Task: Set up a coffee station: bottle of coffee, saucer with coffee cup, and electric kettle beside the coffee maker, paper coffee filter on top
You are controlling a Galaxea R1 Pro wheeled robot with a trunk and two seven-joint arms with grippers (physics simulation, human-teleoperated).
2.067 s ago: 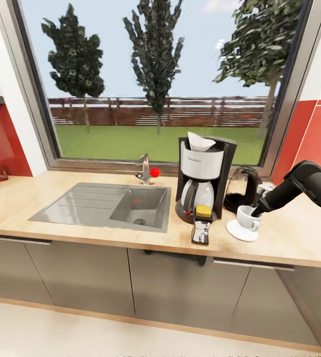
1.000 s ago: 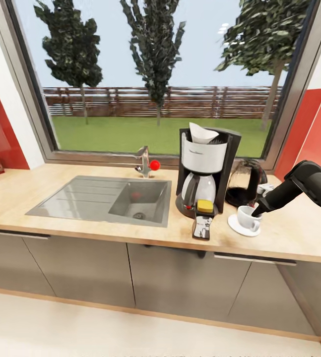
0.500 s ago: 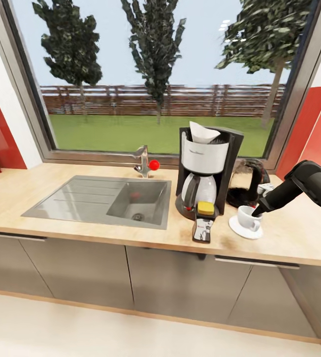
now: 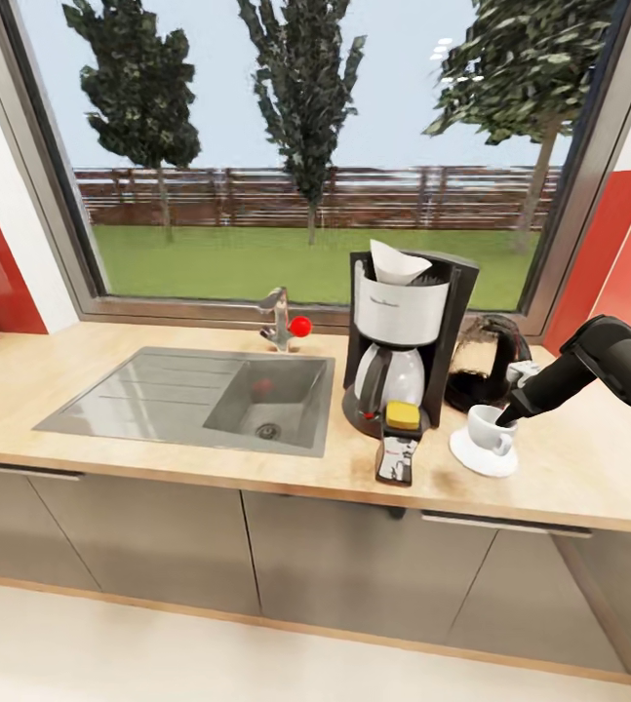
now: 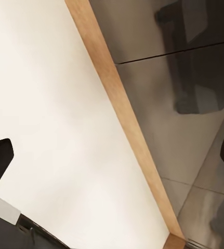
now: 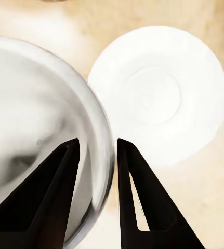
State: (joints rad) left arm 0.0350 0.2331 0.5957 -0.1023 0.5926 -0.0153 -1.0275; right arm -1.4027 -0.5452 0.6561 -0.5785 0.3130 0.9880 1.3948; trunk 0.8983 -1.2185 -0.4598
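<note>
Right gripper [image 6: 97, 148] pinches the coffee cup [image 6: 39, 129] rim, one finger inside and one outside; in the head view the cup [image 4: 489, 429] sits over the saucer [image 4: 483, 456], contact unclear. Saucer [image 6: 161, 93] is on the countertop [image 4: 569, 468], just right of the coffee maker [image 4: 403, 341]. A paper filter [image 4: 395, 263] is on top of the maker. Behind the cup stands a dark electric kettle [image 4: 486, 361]. The sink [image 4: 198, 402] lies left. Left gripper [image 5: 112, 171] has its fingers wide apart, holding nothing, over floor and cabinet fronts.
</note>
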